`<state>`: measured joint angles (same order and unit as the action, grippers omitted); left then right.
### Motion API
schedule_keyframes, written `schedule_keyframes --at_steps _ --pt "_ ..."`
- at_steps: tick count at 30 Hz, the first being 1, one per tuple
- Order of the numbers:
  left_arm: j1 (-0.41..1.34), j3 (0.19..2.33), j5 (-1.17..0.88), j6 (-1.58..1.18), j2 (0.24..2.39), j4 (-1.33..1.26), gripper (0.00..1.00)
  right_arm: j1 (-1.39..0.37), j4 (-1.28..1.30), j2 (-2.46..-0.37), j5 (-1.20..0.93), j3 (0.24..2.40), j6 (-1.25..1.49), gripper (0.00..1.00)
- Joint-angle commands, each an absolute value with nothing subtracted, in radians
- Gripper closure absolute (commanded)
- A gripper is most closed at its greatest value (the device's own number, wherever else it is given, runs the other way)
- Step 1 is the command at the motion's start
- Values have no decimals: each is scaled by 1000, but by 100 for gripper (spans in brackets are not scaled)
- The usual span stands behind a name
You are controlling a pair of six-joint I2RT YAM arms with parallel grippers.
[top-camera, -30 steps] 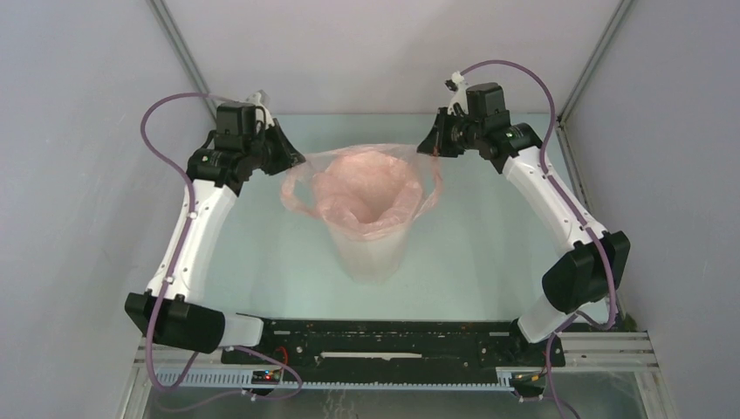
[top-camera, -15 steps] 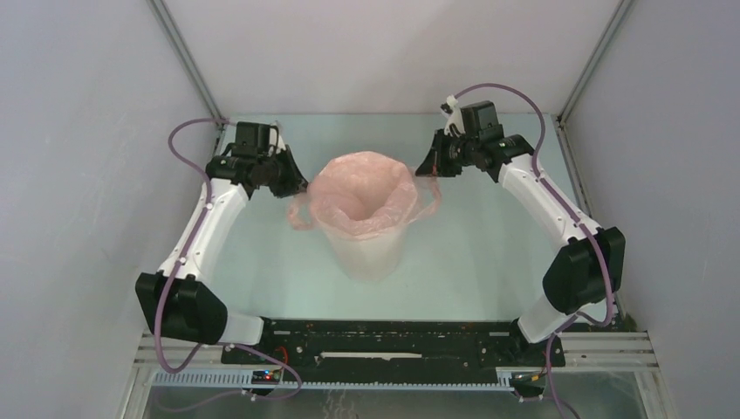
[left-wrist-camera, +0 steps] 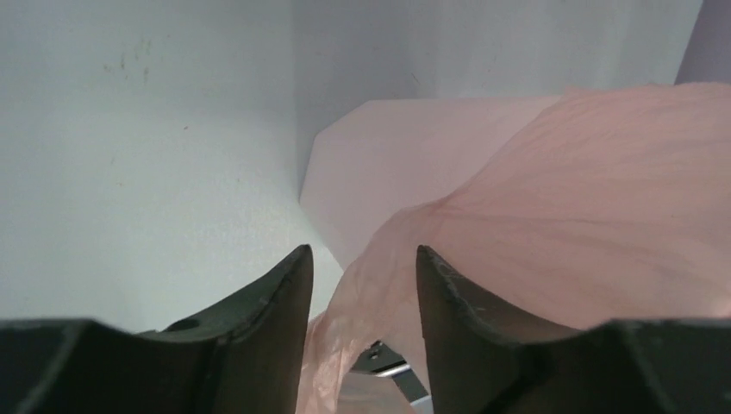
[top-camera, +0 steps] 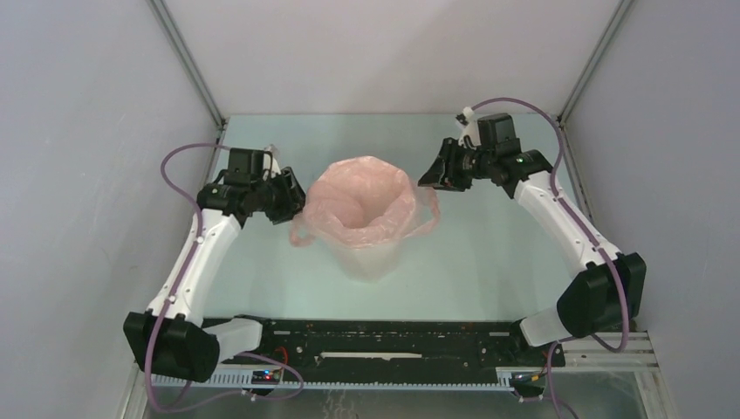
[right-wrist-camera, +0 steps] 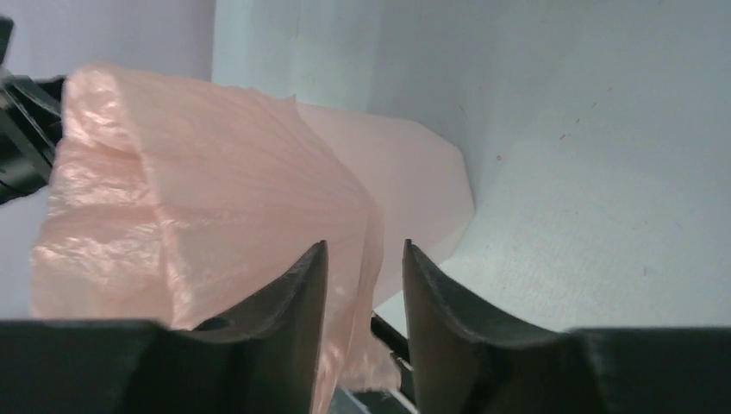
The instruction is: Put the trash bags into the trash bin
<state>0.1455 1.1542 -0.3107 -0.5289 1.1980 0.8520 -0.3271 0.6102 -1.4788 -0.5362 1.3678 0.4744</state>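
The table (top-camera: pixel 489 253) carries the bin (top-camera: pixel 373 262) at its middle, upright. Most of its wall is veiled by the bag (top-camera: pixel 362 196), which lines it and folds over the rim. My left gripper (left-wrist-camera: pixel 362 254) sits just left of that rim, my right gripper (right-wrist-camera: pixel 364 246) just right. Both pairs of fingers (left-wrist-camera: pixel 276 302) stand parted, pink film running through each gap; whether it touches them I cannot tell. The handles (top-camera: pixel 301 234) droop outside, partly hidden.
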Motion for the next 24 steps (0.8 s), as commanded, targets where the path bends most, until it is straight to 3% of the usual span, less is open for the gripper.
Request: schedule_keyframes --at_steps 1,5,9,20,24 --pt "138 1215 -226 -540 1074 911 34 -277 678 -1359 -585 1371 527 45" --pt "138 1238 -166 -581 975 933 9 -259 751 -1268 -597 1371 516 24" --pt "137 1175 -134 -610 871 964 0 -263 779 -1192 -585 1347 513 15" --pt "133 1030 -141 -781 692 1008 0 -426 699 -1055 -508 1131 654 18" --pt "133 942 -213 -799 685 942 1 -455 638 -1048 -497 1052 683 28"
